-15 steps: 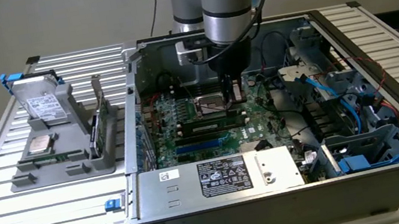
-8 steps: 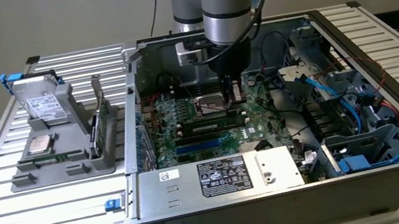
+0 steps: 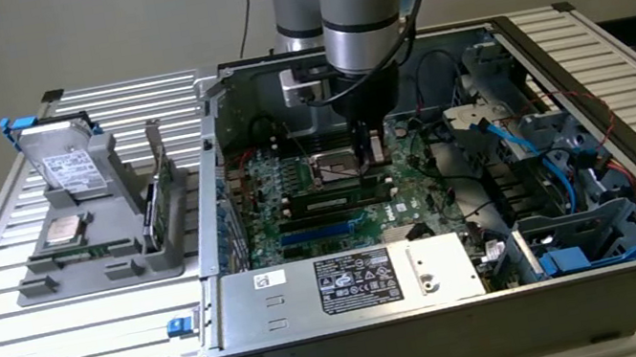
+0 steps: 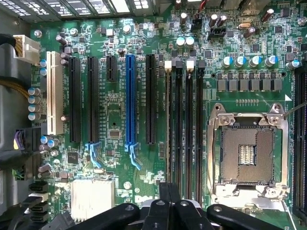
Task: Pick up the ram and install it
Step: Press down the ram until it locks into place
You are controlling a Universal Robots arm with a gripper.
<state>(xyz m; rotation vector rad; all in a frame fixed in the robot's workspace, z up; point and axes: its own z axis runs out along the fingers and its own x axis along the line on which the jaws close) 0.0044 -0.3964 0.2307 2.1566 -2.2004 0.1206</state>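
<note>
Ram (image 3: 325, 203): dark slim stick with a pale label, standing on edge in the black memory slots (image 4: 184, 139) of the motherboard (image 3: 283, 182), inside the open computer case (image 3: 449, 341). Looks set in a slot; can't tell which one, or whether it is pushed fully home. It runs across the board between the empty processor socket (image 3: 336, 168) and the blue slots (image 3: 320, 230).

Jaws: closed right together, nothing between them, not holding the ram. In the exterior view they hang off the arm (image 3: 364, 25) over the ram's end toward the exterior view's right, near the socket's edge. Above the stick, contact not clear. In the wrist view the fingertips (image 4: 164, 191) sit pressed together in line with one end of the memory slots, which run away from them beside the socket.

Outside the case, on the slatted surface (image 3: 61, 338) at the exterior view's left: grey tray (image 3: 113, 271) with a hard drive (image 3: 70, 162) propped at the back, square silver processor chip (image 3: 62, 231) lying flat, upright expansion card (image 3: 163, 200) on the side nearest the case. All well apart from the jaws.
</note>
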